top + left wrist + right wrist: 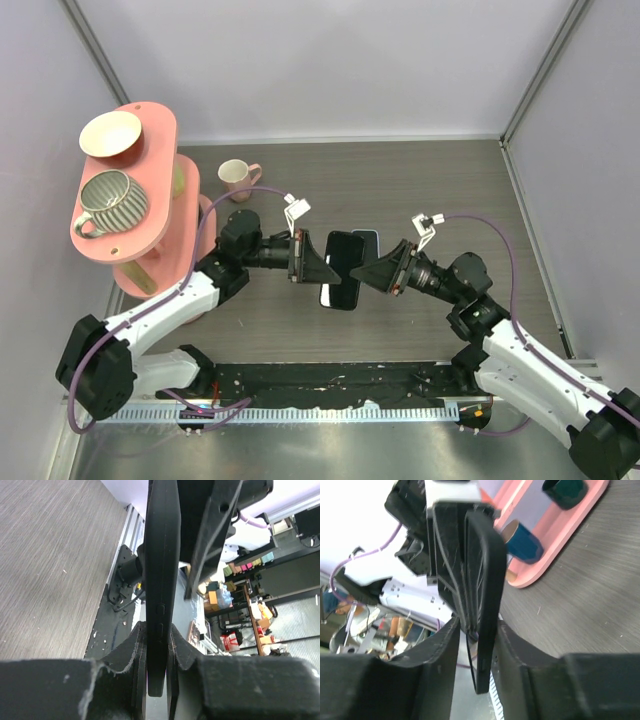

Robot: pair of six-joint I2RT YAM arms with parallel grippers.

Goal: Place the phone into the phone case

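Note:
The black phone case (pixel 340 272) is held roughly flat in the air over the middle of the table. My left gripper (pixel 316 262) is shut on its left edge. In the left wrist view the case (pixel 161 580) stands edge-on, pinched between both fingers. Only the phone's light-blue-rimmed top end (pixel 366 237) shows, beside the case's upper right corner. The rest is hidden behind the case and my right gripper (pixel 372 270). In the right wrist view a black slab (pixel 487 605) stands edge-on between the jaws. One finger (pixel 512 645) touches it and the other (pixel 447 645) stands a little off it.
A pink two-level shelf (pixel 150 225) with a cream bowl (pixel 110 133) and a striped mug (pixel 110 198) stands at the left. A pink cup (pixel 236 177) sits on the table behind the left arm. A black rail (pixel 330 380) runs along the near edge.

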